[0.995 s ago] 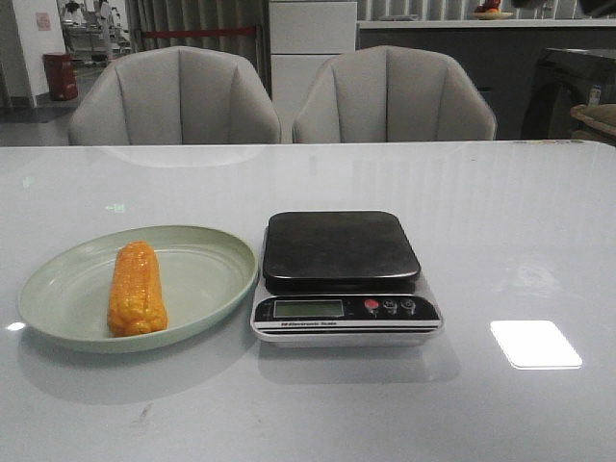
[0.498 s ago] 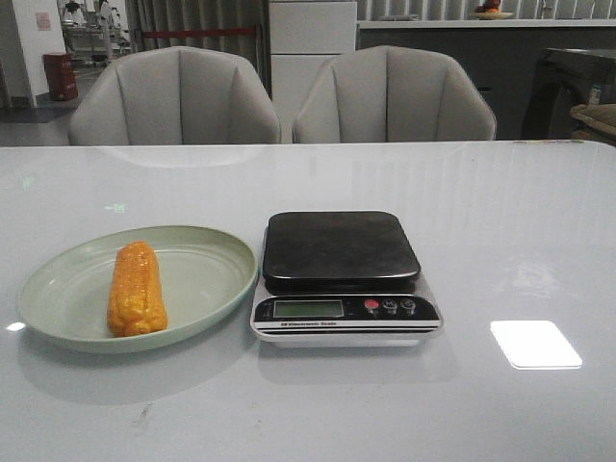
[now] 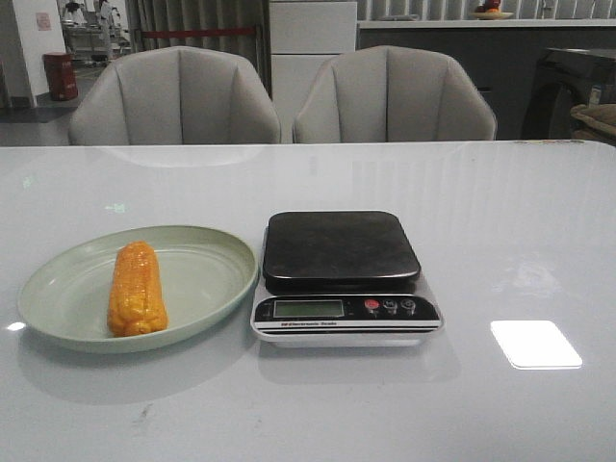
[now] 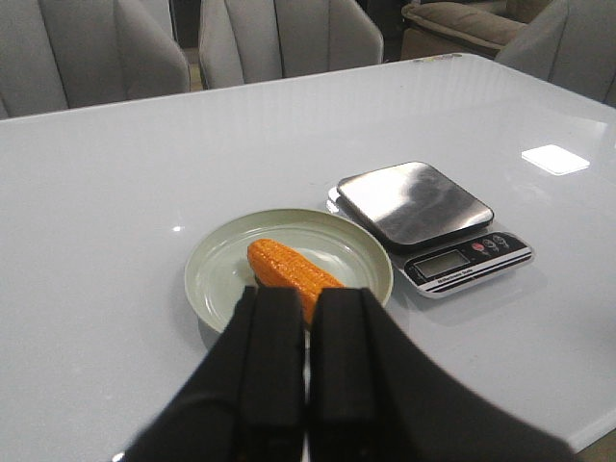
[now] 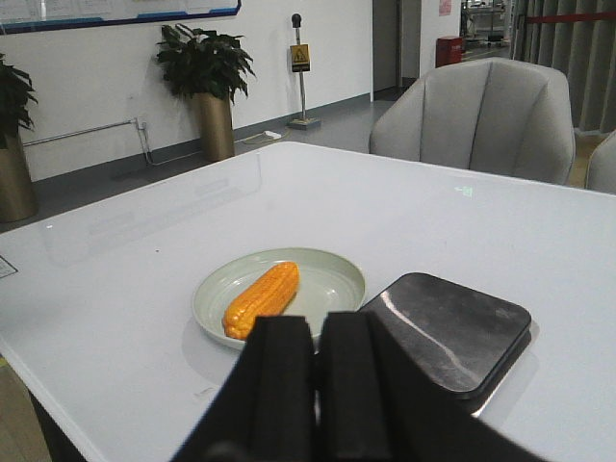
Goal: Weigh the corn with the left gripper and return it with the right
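Observation:
The orange-yellow corn (image 3: 136,289) lies on a pale green plate (image 3: 207,279) at the table's left. It also shows in the left wrist view (image 4: 284,269) and the right wrist view (image 5: 262,297). The scale (image 3: 342,274) with its black platform stands right of the plate, platform bare. My left gripper (image 4: 308,298) is shut and empty, held high above the table short of the plate. My right gripper (image 5: 317,327) is shut and empty, also high, short of plate and scale (image 5: 452,332). Neither gripper shows in the front view.
The white table (image 3: 520,221) carries only the plate and scale. Two grey chairs (image 3: 178,96) stand behind the far edge. A bright light patch (image 3: 535,344) lies on the table at the right.

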Robot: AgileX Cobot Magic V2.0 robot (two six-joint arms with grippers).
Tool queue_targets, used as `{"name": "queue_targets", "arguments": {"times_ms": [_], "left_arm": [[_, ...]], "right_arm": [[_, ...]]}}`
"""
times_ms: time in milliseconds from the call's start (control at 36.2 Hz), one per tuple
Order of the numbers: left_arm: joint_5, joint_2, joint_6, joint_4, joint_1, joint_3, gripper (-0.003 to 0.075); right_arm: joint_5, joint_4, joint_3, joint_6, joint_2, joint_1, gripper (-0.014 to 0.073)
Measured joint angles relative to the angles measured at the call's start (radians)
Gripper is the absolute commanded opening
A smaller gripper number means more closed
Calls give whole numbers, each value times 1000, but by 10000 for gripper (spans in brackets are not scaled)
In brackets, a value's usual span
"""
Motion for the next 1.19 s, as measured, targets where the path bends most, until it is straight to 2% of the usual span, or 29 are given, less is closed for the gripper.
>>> {"name": "queue_targets", "arguments": {"times_ms": [719, 885, 1189], "left_arm": [[-25, 0, 0, 24, 14, 18, 121], [-191, 0, 11, 33, 117, 91, 121], [-487, 0, 17, 35, 435, 343, 121]], "right_arm": [[0, -2, 0, 0, 0, 0, 169], [0, -2, 0, 0, 0, 0, 169], [0, -4, 0, 0, 0, 0, 169]]}}
